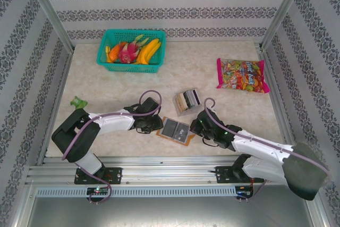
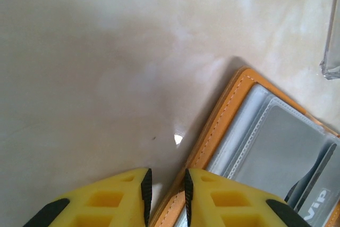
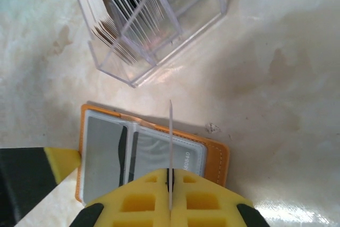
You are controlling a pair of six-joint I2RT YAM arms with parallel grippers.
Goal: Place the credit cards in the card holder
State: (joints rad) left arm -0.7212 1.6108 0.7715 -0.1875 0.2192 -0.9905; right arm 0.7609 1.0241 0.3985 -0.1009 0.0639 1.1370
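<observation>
My right gripper (image 3: 170, 183) pinched a thin card (image 3: 170, 126), my left gripper (image 2: 165, 190) stood open a crack by the wallet (image 2: 223, 111), which could slide so the card went in crooked.

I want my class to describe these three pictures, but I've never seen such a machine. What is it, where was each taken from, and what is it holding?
These are two robot arms, left and right, bolted at the near edge of a table. One picture looks down on both; the other two come from cameras on the wrists, each showing its own yellow claw. On the table lie an open orange card holder, a clear box of cards, a basket of fruit and a bag of sweets. The right claw is shut on one thin card, seen edge-on, over the holder. The left claw is nearly closed at the holder's edge; whether it grips it is unclear.
</observation>
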